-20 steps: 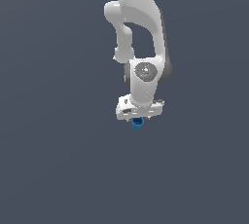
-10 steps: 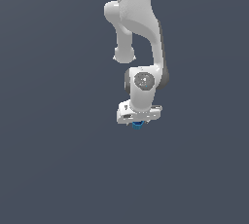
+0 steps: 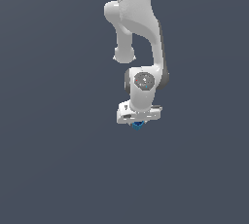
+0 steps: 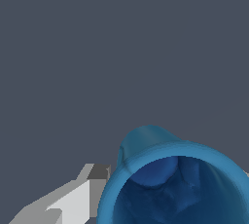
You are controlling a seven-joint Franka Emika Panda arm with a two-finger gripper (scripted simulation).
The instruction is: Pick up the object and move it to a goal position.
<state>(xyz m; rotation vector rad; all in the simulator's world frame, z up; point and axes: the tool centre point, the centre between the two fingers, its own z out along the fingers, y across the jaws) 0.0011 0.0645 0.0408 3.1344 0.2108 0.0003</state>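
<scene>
Right beneath the white hand, the blue cup (image 3: 138, 124) peeks out, only a small sliver of it showing in the exterior view, tucked directly under the gripper (image 3: 138, 123). Up close in the wrist view, that same cup (image 4: 175, 179) fills the near corner: a round open rim, a hollow darker-blue inside, and a rounded bulge of its outer wall rising behind the rim. It's plain, no markings at all. One grey-and-white finger (image 4: 78, 196) sits right against the cup's outer wall, its dark tip meeting the blue side. The opposite finger is barely visible at the picture's edge, so the hold on that side can't be made out, but the cup sits snug between the two and the gripper is clamped on it. In the exterior view the gripper's wide white body is clearly broader than the cup. Above it, the arm (image 3: 141, 28) drops down from the upper edge, bends at a round joint with a grey disc (image 3: 143, 81), and points its wrist down. All around lies a flat, dark grey-blue surface (image 3: 58, 159), uniform and featureless.
</scene>
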